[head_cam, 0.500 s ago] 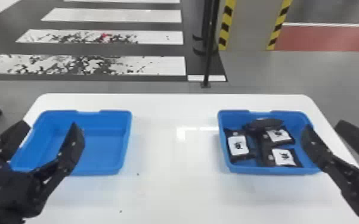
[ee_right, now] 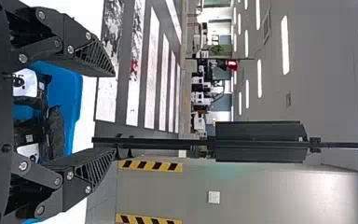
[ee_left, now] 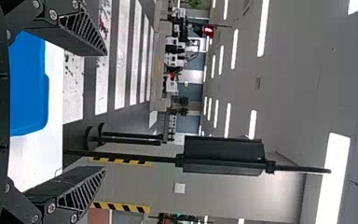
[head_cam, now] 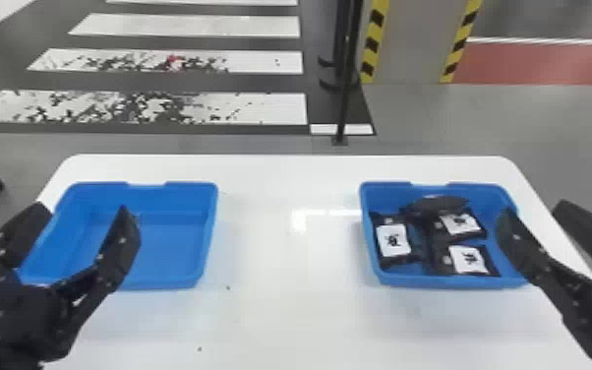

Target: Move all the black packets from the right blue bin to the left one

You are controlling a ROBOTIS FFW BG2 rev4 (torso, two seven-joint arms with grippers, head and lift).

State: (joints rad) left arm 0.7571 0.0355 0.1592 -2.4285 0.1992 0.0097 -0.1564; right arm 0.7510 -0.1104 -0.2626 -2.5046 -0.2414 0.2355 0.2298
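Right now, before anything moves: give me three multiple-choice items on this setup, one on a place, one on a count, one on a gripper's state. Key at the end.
1. Where do the black packets lie?
A) in the left blue bin
B) in the right blue bin
C) on the table between the bins

2. How many packets show a white label?
A) one
B) six
C) three

3. How is the left gripper?
A) open, nothing between its fingers
B) shut on a packet
C) shut, holding nothing

Key:
1 B: the head view shows them inside that bin's walls.
2 C: one label is at the bin's left side, two are farther right.
3 A: the left wrist view shows its two fingers well apart with nothing gripped.
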